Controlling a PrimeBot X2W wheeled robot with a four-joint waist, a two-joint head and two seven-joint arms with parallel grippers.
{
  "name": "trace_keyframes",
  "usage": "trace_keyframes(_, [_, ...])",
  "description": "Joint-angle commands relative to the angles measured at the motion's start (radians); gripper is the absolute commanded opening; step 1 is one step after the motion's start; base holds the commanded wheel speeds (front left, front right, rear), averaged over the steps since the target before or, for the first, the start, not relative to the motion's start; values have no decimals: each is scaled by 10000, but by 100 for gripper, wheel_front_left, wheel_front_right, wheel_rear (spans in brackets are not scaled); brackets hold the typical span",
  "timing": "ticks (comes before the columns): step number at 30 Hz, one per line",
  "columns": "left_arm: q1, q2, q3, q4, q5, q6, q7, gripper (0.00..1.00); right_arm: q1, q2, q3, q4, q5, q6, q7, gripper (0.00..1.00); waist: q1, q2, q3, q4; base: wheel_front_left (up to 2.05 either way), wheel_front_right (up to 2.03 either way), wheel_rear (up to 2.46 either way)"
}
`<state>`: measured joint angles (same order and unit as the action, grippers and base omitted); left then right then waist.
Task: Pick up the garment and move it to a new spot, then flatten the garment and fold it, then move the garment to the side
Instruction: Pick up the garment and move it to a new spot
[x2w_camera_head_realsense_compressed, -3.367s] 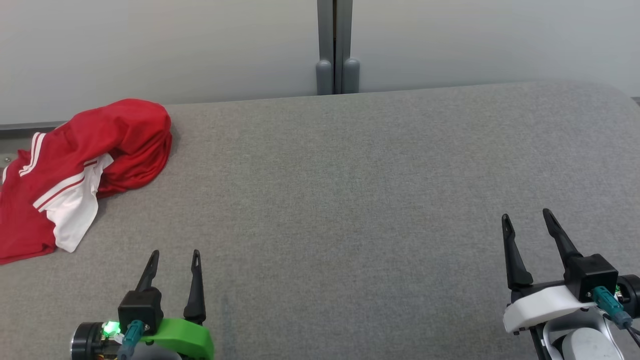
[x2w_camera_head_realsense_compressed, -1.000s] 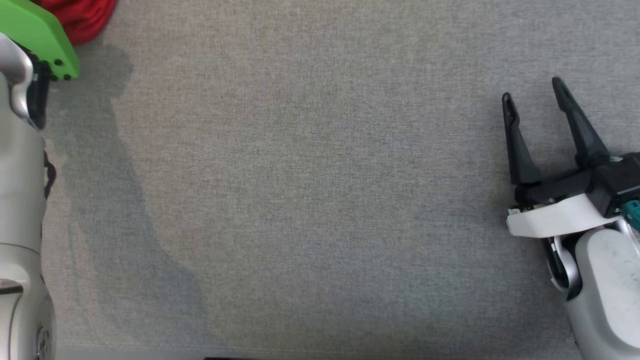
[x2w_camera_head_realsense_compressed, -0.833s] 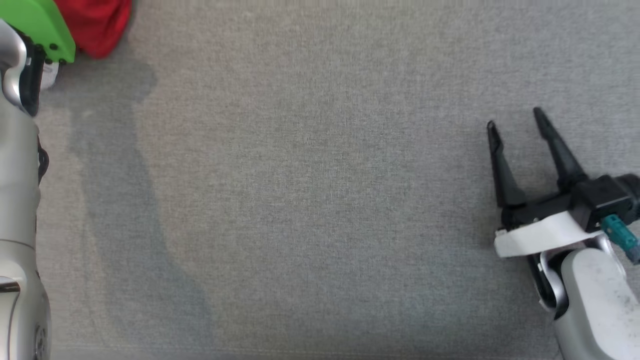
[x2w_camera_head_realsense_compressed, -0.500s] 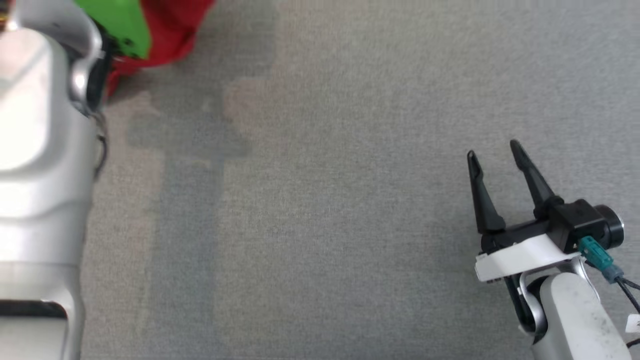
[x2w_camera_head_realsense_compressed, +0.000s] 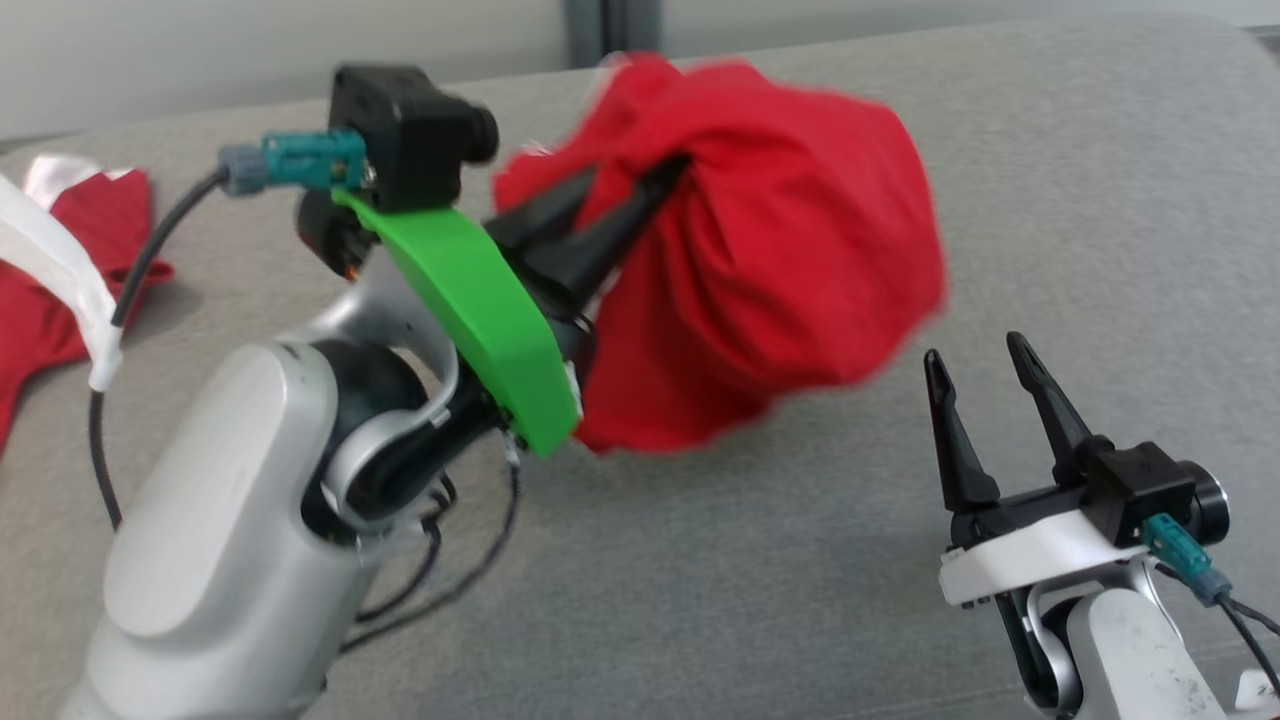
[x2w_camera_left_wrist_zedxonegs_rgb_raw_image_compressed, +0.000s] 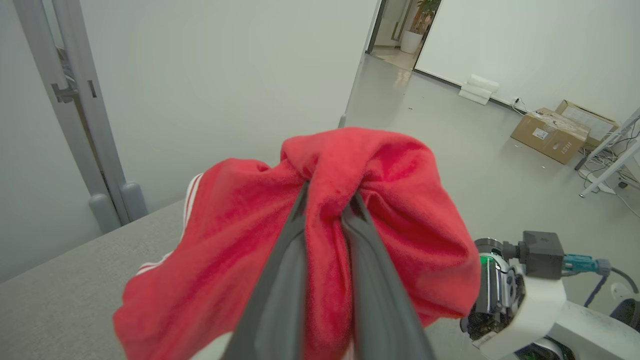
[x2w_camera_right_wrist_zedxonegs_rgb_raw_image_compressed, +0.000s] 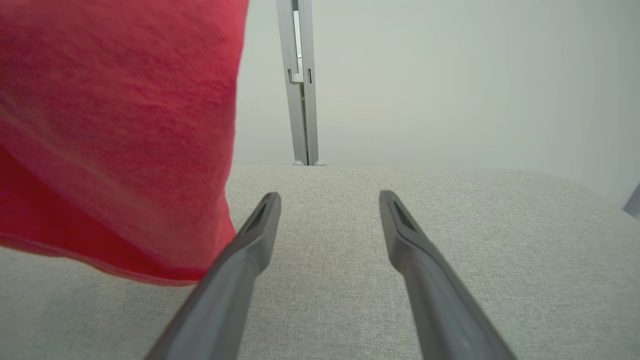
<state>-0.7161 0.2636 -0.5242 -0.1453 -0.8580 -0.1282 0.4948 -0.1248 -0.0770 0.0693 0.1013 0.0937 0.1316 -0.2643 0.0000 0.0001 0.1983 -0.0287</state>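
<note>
The red garment (x2w_camera_head_realsense_compressed: 760, 270) hangs bunched in the air over the middle of the grey table, blurred with motion. My left gripper (x2w_camera_head_realsense_compressed: 640, 190), on the green bracket, is shut on a fold of it. In the left wrist view the two fingers pinch the red garment (x2w_camera_left_wrist_zedxonegs_rgb_raw_image_compressed: 400, 210) at the left gripper (x2w_camera_left_wrist_zedxonegs_rgb_raw_image_compressed: 327, 195). A red and white part (x2w_camera_head_realsense_compressed: 60, 250) lies on the table at the far left. My right gripper (x2w_camera_head_realsense_compressed: 972, 348) stands open and empty at the lower right, just right of the cloth. The right wrist view shows the right gripper (x2w_camera_right_wrist_zedxonegs_rgb_raw_image_compressed: 330, 195) open, the garment (x2w_camera_right_wrist_zedxonegs_rgb_raw_image_compressed: 115, 125) to its left.
The grey fabric table (x2w_camera_head_realsense_compressed: 1100, 200) reaches back to a pale wall with a grey post (x2w_camera_right_wrist_zedxonegs_rgb_raw_image_compressed: 300, 80). Loose cables hang under my left forearm (x2w_camera_head_realsense_compressed: 230, 540). Beyond the table's end are a doorway and cardboard boxes (x2w_camera_left_wrist_zedxonegs_rgb_raw_image_compressed: 560, 132) on the floor.
The head camera has swung up. My left gripper, shut on the garment, has come from the far left toward the middle, lifting the cloth with it. The right gripper stays open.
</note>
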Motion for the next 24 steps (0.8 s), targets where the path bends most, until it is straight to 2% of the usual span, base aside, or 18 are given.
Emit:
trace_keyframes(1, [281,-37,-82,-323,-404,-28,177,0,120,21,-38,-38,43,-17,-3,100,0,-1,-340,-1115,0,0,0])
trace_keyframes(6, [806,52,-345,-693,-1431,-27,526,0,49,134,63,-90,100,-17,-3,100,0,-1,-215,-2077,0,0,0])
trace_keyframes(11, [908,378,-582,570,-1547,-28,113,0,-75,221,155,-89,198,-15,-3,100,0,-1,38,-2969,0,0,0])
trace_keyframes(14, [698,726,-954,1775,-1596,-26,-892,0,-174,231,204,-46,289,-17,-4,100,0,-1,215,-3435,0,0,0])
trace_keyframes(17, [215,1408,-1609,3519,-563,-25,-2163,0,-239,262,303,10,361,-15,-3,100,0,-1,339,-3816,0,0,0])
trace_keyframes(21, [-262,1486,-2216,5874,437,-25,-4116,0,-203,261,315,24,483,-17,-3,100,0,-1,366,-4024,0,0,0])
trace_keyframes(22, [-406,1477,-2325,6355,661,-25,-4532,45,-180,262,315,22,497,-17,-3,100,0,-1,361,-4038,0,0,0])
trace_keyframes(23, [-474,1385,-2482,6902,824,-25,-4911,100,-149,267,307,23,515,-15,-3,100,0,-1,346,-4038,0,0,0])
trace_keyframes(24, [-495,1249,-2602,7308,892,-25,-5162,100,-111,264,283,20,529,-15,-3,100,0,-1,332,-4018,0,0,0])
